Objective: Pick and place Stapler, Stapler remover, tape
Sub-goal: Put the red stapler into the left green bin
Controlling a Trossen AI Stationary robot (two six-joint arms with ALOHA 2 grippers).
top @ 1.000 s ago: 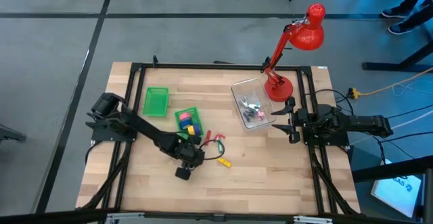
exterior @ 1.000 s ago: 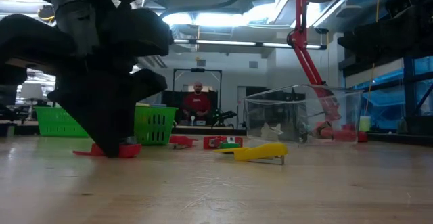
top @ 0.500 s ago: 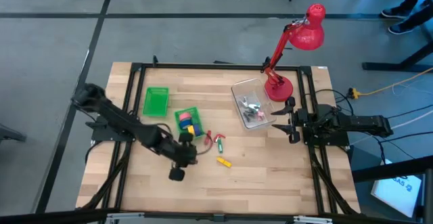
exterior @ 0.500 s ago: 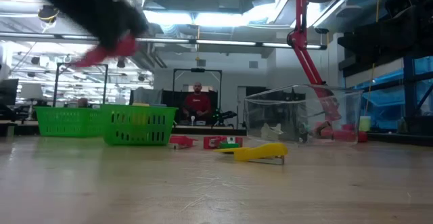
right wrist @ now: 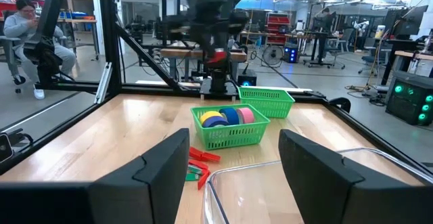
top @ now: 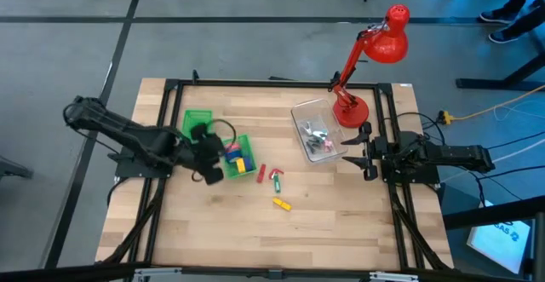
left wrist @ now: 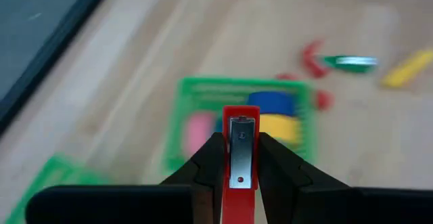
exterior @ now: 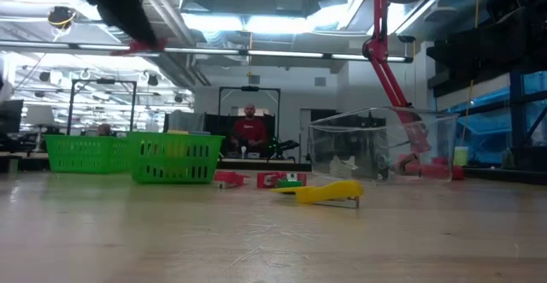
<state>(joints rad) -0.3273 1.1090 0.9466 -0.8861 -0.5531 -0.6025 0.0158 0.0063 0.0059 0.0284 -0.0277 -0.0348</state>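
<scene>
Table [top: 341,222] pale wood w/ smooth matt planks, green bins [right wrist: 230,132] plastic mesh, clear box [exterior: 376,142] glossy see-thru plastic, red stapler [left wrist: 241,156] glossy w/ metal strip, lamp [top: 387,39] shiny red, grippers matt black

Two bins [top: 197,129] far-left on table [top: 341,222], one w/ tape rolls [top: 236,157] just right of other. Left gripper [top: 207,154] w/ stapler [left wrist: 240,158] above, btwn bins. Stapler remover [top: 262,171], small items [top: 279,192] right of bins. Clear tray [top: 317,130] further right, lamp [top: 362,56] behind it. Right gripper [top: 368,154] at right edge.
</scene>
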